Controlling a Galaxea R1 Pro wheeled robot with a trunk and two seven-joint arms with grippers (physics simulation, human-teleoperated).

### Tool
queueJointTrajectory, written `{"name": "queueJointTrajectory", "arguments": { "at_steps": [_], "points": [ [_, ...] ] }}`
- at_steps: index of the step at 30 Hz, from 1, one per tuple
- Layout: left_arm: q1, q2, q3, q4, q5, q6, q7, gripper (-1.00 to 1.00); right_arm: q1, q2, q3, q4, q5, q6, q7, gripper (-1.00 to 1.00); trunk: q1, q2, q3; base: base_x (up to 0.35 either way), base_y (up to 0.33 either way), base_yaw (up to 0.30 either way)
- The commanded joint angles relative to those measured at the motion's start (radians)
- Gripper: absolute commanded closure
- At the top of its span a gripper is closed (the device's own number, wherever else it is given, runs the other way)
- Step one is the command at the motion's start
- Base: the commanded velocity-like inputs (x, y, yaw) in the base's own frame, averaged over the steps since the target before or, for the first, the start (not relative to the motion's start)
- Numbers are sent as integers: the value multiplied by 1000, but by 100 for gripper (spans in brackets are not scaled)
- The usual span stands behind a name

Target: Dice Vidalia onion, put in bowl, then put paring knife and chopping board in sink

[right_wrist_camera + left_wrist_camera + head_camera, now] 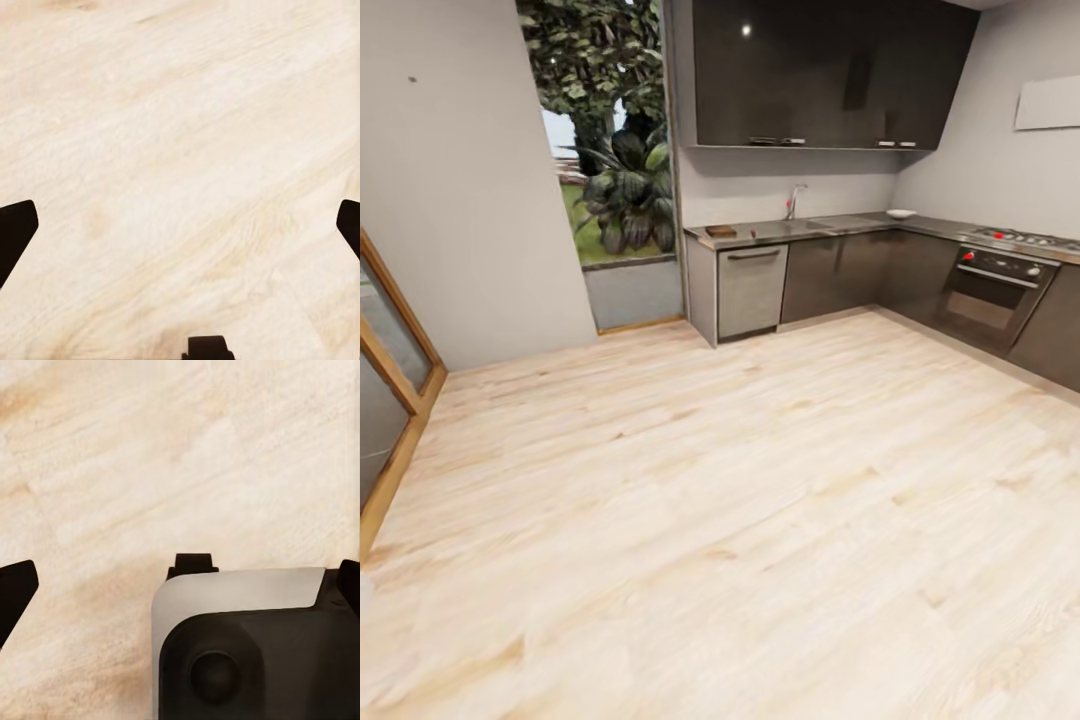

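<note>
I face the kitchen from across the wood floor. On the far countertop point(780, 232) the dark brown chopping board point(720, 231) lies at the left end. The sink point(835, 222) sits past the chrome tap point(794, 201), and the white bowl point(901, 213) rests further right. The Vidalia onion and the paring knife are out of view at this distance. My left gripper point(180, 585) hangs open over the floor, its dark fingertips point(15, 585) wide apart, above a grey and black part of my own body point(255, 652). My right gripper point(180, 225) is open too, over bare floor.
A stove with red knobs point(1000, 262) and oven stands at the right along the cabinet run. A tall window with plants point(615, 150) is left of the counter. A wood-framed glass door point(390, 380) is at the far left. Light wood floor point(740, 500) stretches between me and the cabinets.
</note>
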Motion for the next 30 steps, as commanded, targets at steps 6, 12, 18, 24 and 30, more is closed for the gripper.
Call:
{"name": "queueJointTrajectory", "arguments": {
  "at_steps": [6,12,18,24,30],
  "points": [
    [0,-1,-1,-1,0,-2,0,-100,-1,1,1,1,0,-3,-4,-100,1,0,-1,318,-97,0],
    [0,-1,-1,-1,0,-1,0,-100,-1,1,1,1,0,-3,-4,-100,1,0,-1,318,-19,0],
    [0,-1,-2,0,-1,-4,0,-100,-1,-3,1,1,0,-3,-4,-100,1,0,-1,318,-2,0],
    [0,-12,-2,14,-3,-4,0,-100,-1,-3,1,1,0,-3,-4,-100,1,0,-1,318,-43,0],
    [0,-21,-2,17,-4,-4,0,-100,-1,-3,1,1,0,-3,-4,-100,1,0,-1,318,-82,0]
  ]
}}
